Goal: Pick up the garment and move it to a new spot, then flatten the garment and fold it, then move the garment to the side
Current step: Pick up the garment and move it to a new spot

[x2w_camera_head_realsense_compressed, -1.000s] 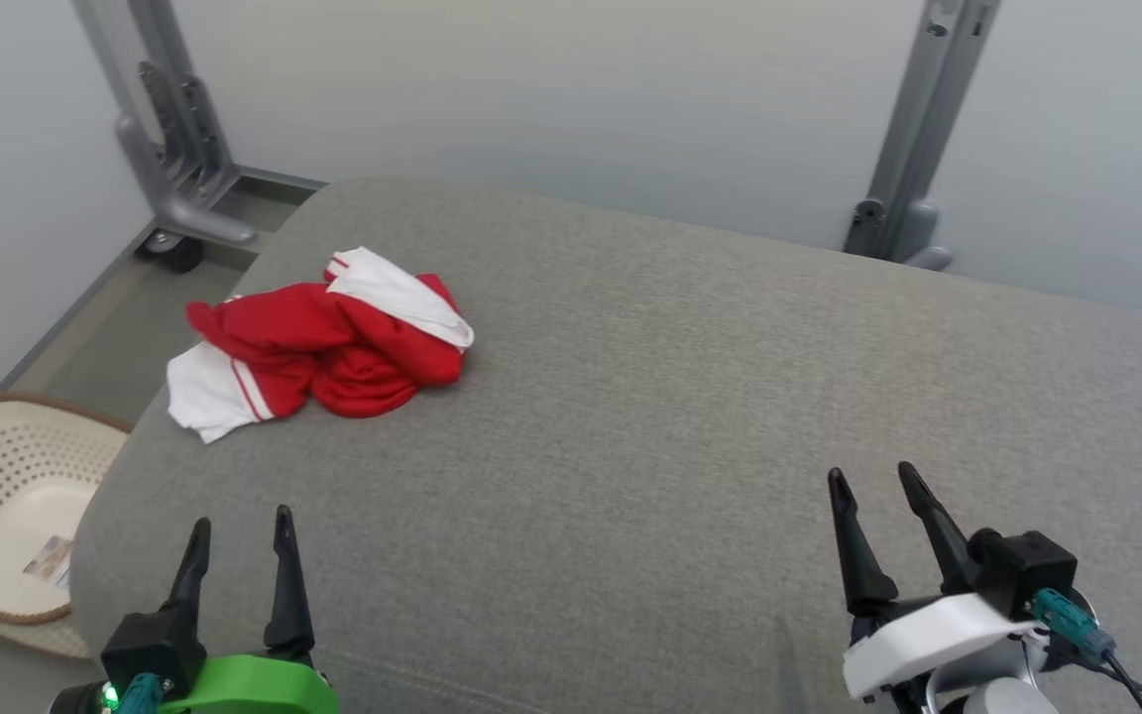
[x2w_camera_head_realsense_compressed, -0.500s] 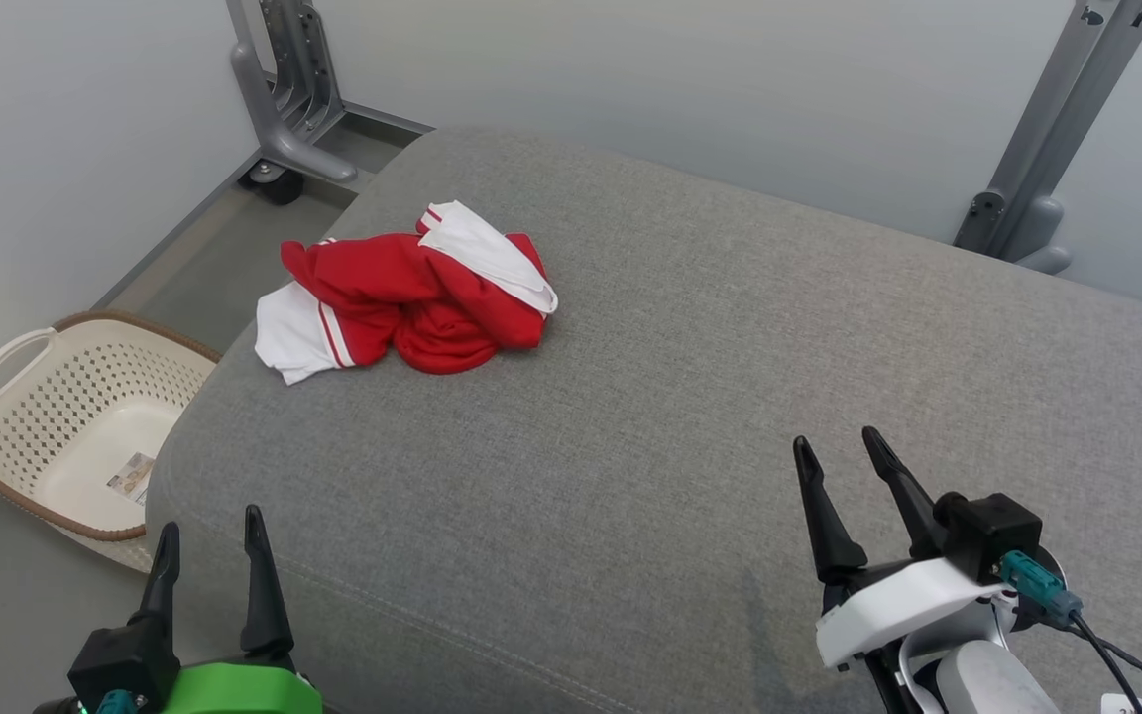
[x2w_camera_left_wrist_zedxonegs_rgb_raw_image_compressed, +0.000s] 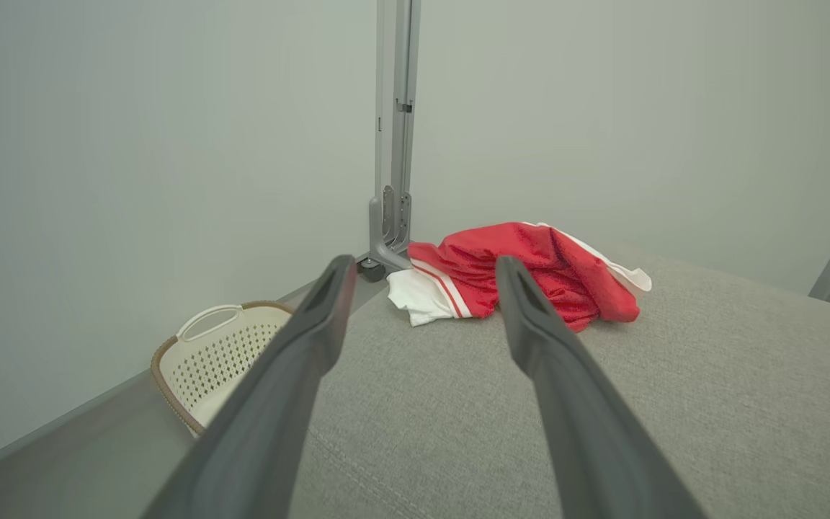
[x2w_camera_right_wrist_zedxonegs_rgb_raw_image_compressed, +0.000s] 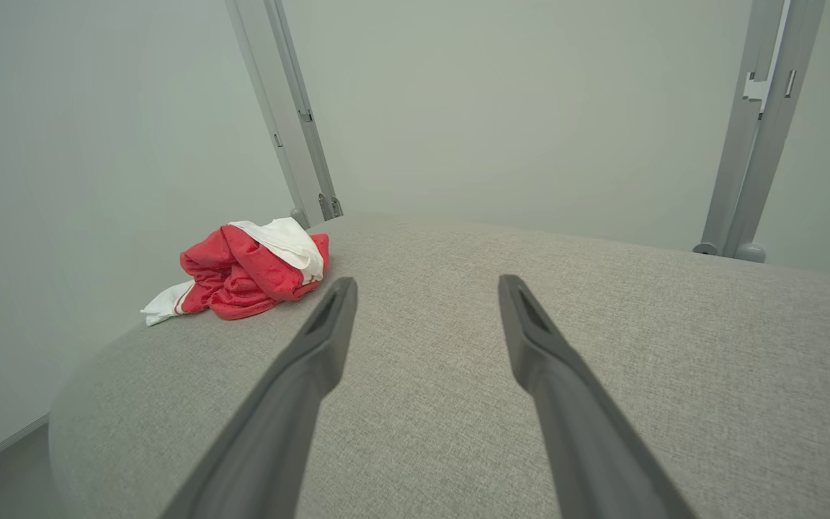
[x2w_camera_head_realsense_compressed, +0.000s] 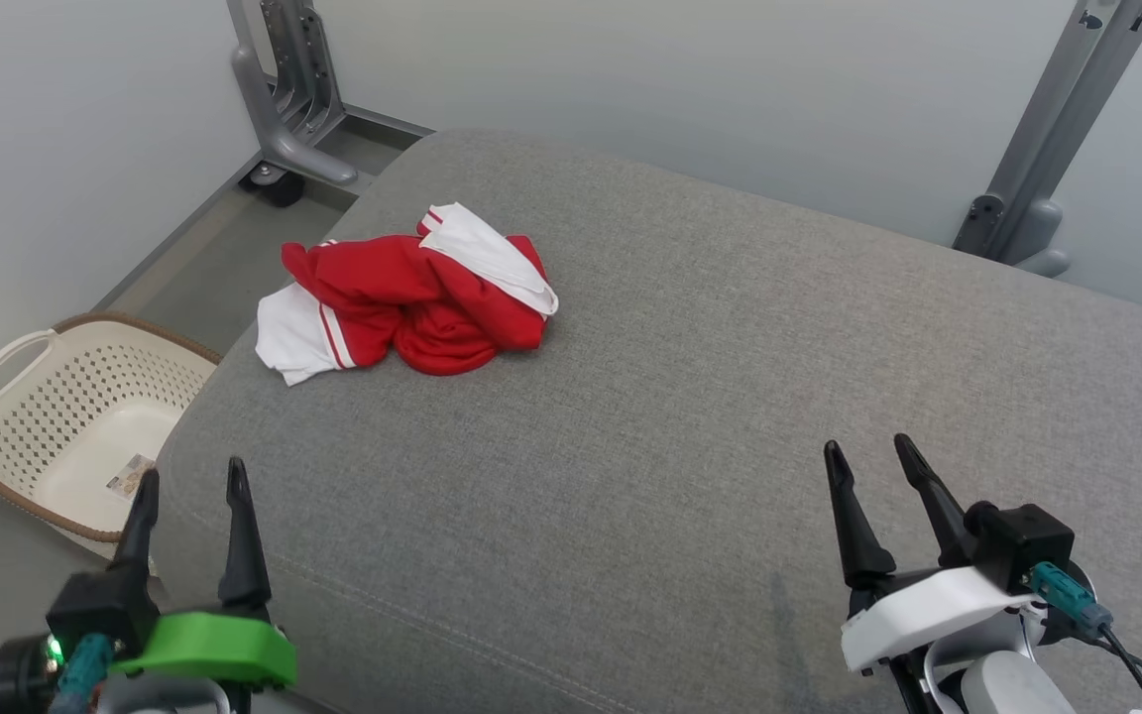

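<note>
The red-and-white garment [x2w_camera_head_realsense_compressed: 402, 297] lies crumpled in a heap at about ten o'clock on the grey cushion [x2w_camera_head_realsense_compressed: 710, 416], near its far left edge and well apart from both tools. The left tool [x2w_camera_head_realsense_compressed: 191, 471] at seven o'clock and the right tool [x2w_camera_head_realsense_compressed: 868, 446] at five both stand spread apart, holding nothing. The cloth looks light, soft and floppy. I'd pinch a raised red fold atop the heap, as a loose white edge might only trail.

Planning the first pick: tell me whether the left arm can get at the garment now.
Probably yes. The left gripper is open, and only bare grey cushion lies between it and the garment; it must reach forward.
</note>
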Tool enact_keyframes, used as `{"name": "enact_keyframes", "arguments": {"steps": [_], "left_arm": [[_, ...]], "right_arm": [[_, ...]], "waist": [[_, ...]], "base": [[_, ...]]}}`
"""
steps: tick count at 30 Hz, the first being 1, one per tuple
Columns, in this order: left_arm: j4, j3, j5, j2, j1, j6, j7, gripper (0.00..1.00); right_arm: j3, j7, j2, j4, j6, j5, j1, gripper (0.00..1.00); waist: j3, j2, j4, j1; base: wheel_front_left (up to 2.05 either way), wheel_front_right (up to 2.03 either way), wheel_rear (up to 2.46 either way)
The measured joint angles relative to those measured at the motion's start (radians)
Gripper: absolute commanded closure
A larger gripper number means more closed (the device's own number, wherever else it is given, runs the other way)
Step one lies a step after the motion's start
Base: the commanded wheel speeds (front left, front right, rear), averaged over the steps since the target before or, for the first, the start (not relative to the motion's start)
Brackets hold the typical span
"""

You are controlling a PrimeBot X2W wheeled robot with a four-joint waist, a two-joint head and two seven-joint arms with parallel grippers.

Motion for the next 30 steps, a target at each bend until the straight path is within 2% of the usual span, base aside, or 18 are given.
{"name": "enact_keyframes", "arguments": {"steps": [3,10,17,22,27,30], "left_arm": [[-0.008,-0.009,0.016,0.031,-0.055,-0.016,0.024,0.0],[-0.006,-0.003,0.031,0.164,-0.304,-0.079,0.134,0.0],[0.133,-0.015,0.021,0.251,-0.564,-0.127,0.272,0.0],[0.305,-0.025,-0.03,0.275,-0.72,-0.151,0.362,0.0],[0.437,-0.056,-0.074,0.294,-0.783,-0.162,0.429,0.0],[0.489,-0.078,-0.1,0.29,-0.806,-0.163,0.43,0.0]], "right_arm": [[-0.016,0.0,0.0,-0.007,0.0,-0.008,0.011,0.0],[-0.043,0.02,0.001,-0.055,0.0,-0.055,0.025,0.0],[-0.05,0.059,0.001,-0.107,0.0,-0.101,-0.003,0.0],[-0.058,0.079,0.0,-0.141,0.0,-0.123,-0.028,0.0],[-0.066,0.086,0.0,-0.161,0.0,-0.141,-0.036,0.0],[-0.076,0.088,0.0,-0.181,0.0,-0.152,-0.046,0.0]], "waist": [[0.002,0.0,0.001,0.0],[0.027,0.0,-0.003,0.0],[0.089,0.0,-0.055,0.0],[0.164,0.0,-0.129,0.0001],[0.23,0.0,-0.189,0.0001],[0.273,0.0,-0.22,0.0001]], "base": [[0.0,0.0,0.0],[0.0,0.0,0.0],[0.0,0.0,0.0],[0.0,0.0,0.0],[0.0,0.0,0.0],[0.0,0.0,0.0]]}}
